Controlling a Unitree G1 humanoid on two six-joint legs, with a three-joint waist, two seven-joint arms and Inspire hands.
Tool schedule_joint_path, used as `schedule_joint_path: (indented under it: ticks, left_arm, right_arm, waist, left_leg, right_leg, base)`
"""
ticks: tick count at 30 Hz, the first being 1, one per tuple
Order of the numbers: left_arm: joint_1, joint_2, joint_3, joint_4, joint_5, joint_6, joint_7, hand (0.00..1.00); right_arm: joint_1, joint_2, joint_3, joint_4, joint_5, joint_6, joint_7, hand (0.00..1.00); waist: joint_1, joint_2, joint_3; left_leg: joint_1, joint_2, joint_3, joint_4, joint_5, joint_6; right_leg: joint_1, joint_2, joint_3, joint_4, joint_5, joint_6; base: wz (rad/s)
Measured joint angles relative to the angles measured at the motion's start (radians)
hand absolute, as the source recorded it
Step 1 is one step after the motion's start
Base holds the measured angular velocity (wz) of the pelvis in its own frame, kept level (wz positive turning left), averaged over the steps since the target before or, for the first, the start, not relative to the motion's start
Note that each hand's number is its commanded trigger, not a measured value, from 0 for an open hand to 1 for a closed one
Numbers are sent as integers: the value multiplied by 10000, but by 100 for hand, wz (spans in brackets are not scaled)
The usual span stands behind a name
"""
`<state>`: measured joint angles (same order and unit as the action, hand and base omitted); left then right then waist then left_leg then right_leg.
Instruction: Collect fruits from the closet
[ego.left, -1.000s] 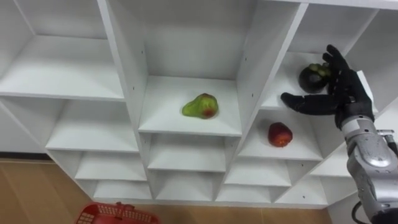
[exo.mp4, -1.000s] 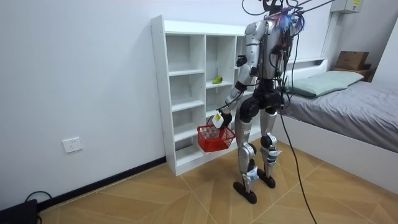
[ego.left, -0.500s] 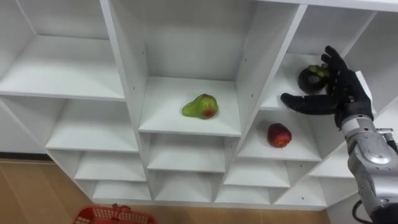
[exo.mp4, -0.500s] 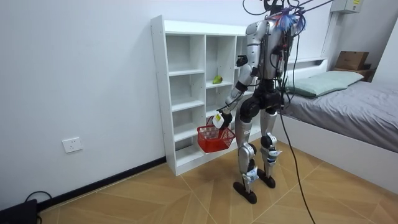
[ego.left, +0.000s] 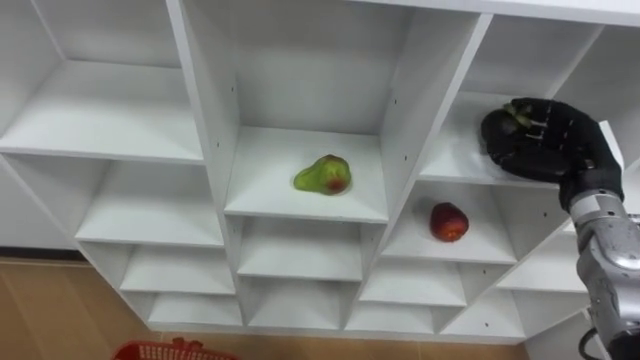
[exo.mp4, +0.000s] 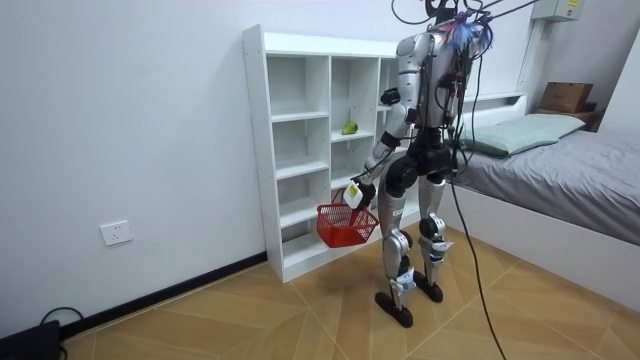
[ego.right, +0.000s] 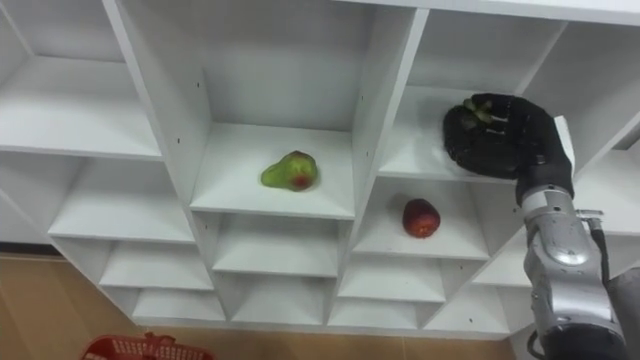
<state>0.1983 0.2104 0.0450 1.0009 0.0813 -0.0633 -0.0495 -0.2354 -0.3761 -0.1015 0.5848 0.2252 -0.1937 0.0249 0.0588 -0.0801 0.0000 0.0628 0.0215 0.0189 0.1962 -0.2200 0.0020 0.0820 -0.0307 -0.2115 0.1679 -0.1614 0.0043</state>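
Note:
On the upper right shelf of the white closet (ego.left: 305, 205), my right hand (ego.left: 556, 142) (ego.right: 512, 136) is shut round a dark mangosteen (ego.left: 514, 121). Its greenish top and part of its dark body show at the black fingers. A green pear with a red blush (ego.left: 322, 174) (ego.right: 290, 171) lies on the middle shelf. One shelf below the hand rests a red apple (ego.left: 448, 221) (ego.right: 421, 217). In the room view my left hand (exo.mp4: 352, 194) hangs low at my side, holding a red basket (exo.mp4: 345, 224) by its handle. The basket's rim (ego.left: 170, 351) peeks in at the bottom of the eye views.
I stand facing the closet (exo.mp4: 290, 150), which is against a white wall on a wooden floor. A bed (exo.mp4: 560, 170) lies behind me on the room view's right. The closet's other compartments hold nothing.
My right hand, open beside the mangosteen before, has moved over it and curled its fingers round it. The basket has sunk lower in the eye view.

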Motion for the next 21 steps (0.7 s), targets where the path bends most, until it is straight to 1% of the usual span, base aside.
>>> schedule_joint_path:
  ticks: [4, 9, 17, 21]
  left_arm:
    - [-29, 0, -8, 0, 1, 0, -2, 100]
    - [-38, 5, -7, 0, 0, 1, 0, 100]
    - [-46, 18, -24, 0, -3, 1, -6, 100]
    - [-47, 26, -87, 0, -11, 1, 2, 100]
  right_arm:
    - [0, 0, 20, 40, 0, 3, 0, 100]
    - [-2, 3, 51, 44, 12, -41, 35, 100]
    - [-1, 3, 131, 33, 13, -43, 107, 100]
    - [4, 4, 225, 23, 18, -50, 98, 100]
  waist:
    - [4, 10, 10]
    - [19, 66, 47]
    - [0, 72, 46]
    - [-15, 82, 33]
  left_leg:
    - [6, 0, -4, 21, 0, 0]
    - [9, 0, -8, 19, 0, 0]
    - [3, -1, -13, -2, 0, 0]
    - [12, -1, -12, 17, 0, 0]
  right_leg:
    - [0, -1, -6, -5, 0, 0]
    - [-1, -2, -18, -11, 0, 0]
    - [4, -1, -27, -3, 0, 0]
    - [12, -1, -33, 5, 1, -1]
  base:
    - [0]
    - [0]
    - [0]
    - [0]
